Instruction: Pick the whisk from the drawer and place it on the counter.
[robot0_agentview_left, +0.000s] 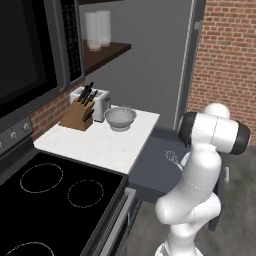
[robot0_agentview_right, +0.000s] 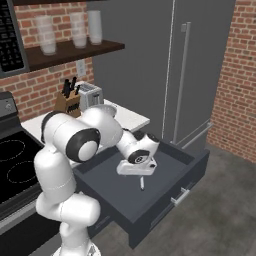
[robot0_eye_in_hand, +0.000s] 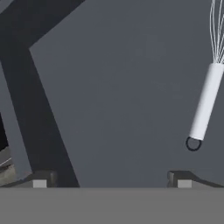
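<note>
Whisk (robot0_eye_in_hand: 207, 94) lies flat on the open drawer's (robot0_agentview_right: 165, 200) floor, ungrasped, beside the spread-fingered, empty gripper (robot0_eye_in_hand: 111, 179) hovering over it, so grasping, lifting and placing on the counter (robot0_agentview_left: 100, 142) all remain.

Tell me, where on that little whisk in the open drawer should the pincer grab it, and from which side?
Best on the whisk's straight pale handle, coming down from above. It lies flat on the drawer floor with bare floor on both sides, so the open pincer could probably straddle it crosswise. The thin wire head would likely flex or slip. In the hand view the handle sits off to one side of the fingertips, so shifting over first seems needed.
</note>
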